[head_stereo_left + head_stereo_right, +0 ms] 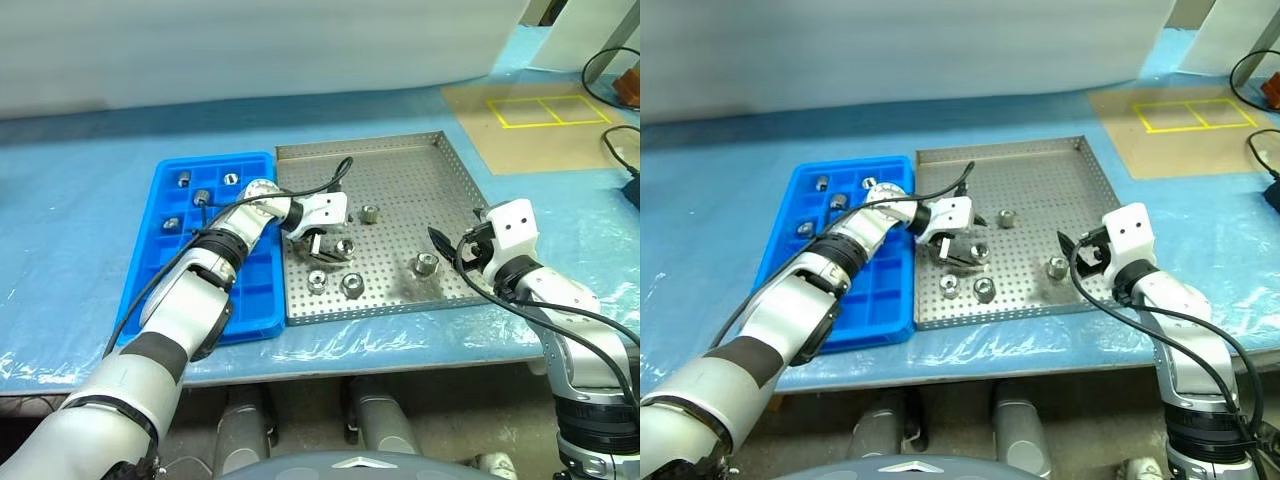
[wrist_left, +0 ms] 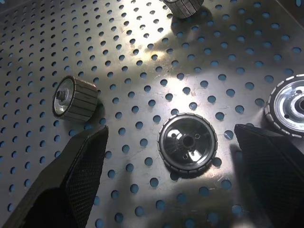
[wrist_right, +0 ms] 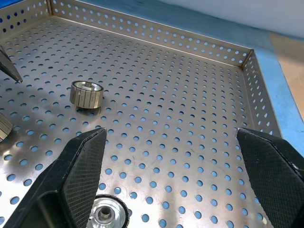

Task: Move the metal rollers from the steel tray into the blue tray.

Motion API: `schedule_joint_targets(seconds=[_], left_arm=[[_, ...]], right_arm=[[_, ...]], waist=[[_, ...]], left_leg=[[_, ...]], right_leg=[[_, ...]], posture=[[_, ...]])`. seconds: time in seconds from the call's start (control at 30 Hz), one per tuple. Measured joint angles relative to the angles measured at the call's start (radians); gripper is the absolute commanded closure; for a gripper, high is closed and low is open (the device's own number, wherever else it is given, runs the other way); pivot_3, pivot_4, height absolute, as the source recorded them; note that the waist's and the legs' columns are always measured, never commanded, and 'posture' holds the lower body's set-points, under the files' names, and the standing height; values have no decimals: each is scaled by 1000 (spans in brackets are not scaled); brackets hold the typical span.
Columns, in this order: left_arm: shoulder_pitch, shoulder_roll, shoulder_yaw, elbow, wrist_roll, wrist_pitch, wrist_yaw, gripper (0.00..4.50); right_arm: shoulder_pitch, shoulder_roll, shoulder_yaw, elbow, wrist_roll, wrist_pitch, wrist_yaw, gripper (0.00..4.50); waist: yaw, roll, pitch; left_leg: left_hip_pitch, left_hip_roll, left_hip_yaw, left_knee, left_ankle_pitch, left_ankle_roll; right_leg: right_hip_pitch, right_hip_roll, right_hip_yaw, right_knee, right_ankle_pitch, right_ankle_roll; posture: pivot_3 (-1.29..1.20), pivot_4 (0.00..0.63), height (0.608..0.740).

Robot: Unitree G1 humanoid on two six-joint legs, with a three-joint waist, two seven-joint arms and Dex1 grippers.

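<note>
The steel tray (image 1: 400, 170) lies on the blue-covered worktop (image 1: 80, 200), with the blue tray (image 1: 165, 290) touching its 9 o'clock side.

Five rollers are in the steel tray. One (image 1: 369, 213) stands near the middle. One (image 1: 344, 246) sits between the fingers of the left gripper (image 1: 322, 247). Two stand side by side toward the tray's 6 o'clock rim: one (image 1: 317, 281) and one (image 1: 352, 284). The fifth (image 1: 425, 264) is toward 4 o'clock, just beside the right gripper (image 1: 452, 245).

In the left wrist view, the roller between the fingers (image 2: 188, 144) stands on end, its axis vertical and its hollow face up. Another roller (image 2: 74, 99) also stands on end, its axis vertical. The left fingers (image 2: 76, 175) are spread wide on either side of the first roller and do not touch it.

The right gripper's fingers (image 3: 80, 171) are also spread wide and hold nothing. A roller (image 3: 108, 213) stands on end just below them.

Four rollers stand in the blue tray's far compartments, between 10 and 12 o'clock: one (image 1: 184, 180), one (image 1: 231, 179), one (image 1: 202, 197) and one (image 1: 172, 224).
</note>
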Motion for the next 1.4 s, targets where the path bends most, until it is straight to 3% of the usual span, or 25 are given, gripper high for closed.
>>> schedule_joint_targets(seconds=[0.67,0.77,0.83,1.07,1.13,1.2,1.33,1.4], left_arm=[[-1,-51,4,72,70,28,53,19],[-1,-57,4,72,72,30,55,594],[0,-63,4,72,72,29,52,1210],[6,-69,4,72,73,28,52,1210],[6,-69,4,72,74,28,55,1787],[6,-69,4,72,75,29,70,1787],[6,-75,29,71,64,34,70,2659],[6,-75,35,69,61,38,72,2659]], right_arm=[[0,0,27,1,-30,-2,-25,0],[-1,1,39,1,-37,-3,-26,0],[-2,8,41,1,-37,-3,-29,0],[-3,10,41,5,-42,-6,-36,0],[-4,10,41,5,-43,-7,-37,0],[-8,10,41,6,-44,-7,-40,0],[-15,10,42,7,-45,-9,-42,0],[-18,10,42,10,-46,-12,-42,0]], waist=[[0,0,0],[0,0,0],[0,0,0],[0,0,0],[-1,0,0],[-1,0,0],[0,0,0],[0,0,0]], left_leg=[[0,0,0,2,-1,2],[0,0,0,2,-1,2],[0,0,0,2,-1,2],[0,0,0,2,-1,2],[0,0,0,2,-1,2],[0,0,0,2,-1,2],[0,0,0,2,-1,2],[0,0,0,2,-1,2]], right_leg=[[1,0,0,0,0,0],[1,0,0,0,0,0],[1,0,0,0,0,0],[1,0,0,0,0,0],[1,0,0,0,0,0],[1,0,0,0,0,0],[1,0,0,0,0,0],[1,0,0,0,0,0]], posture=[[-546,150,740],[-545,150,740],[-544,150,740],[-544,150,740],[-542,150,740],[-540,150,740],[-531,150,740],[-526,150,740]])
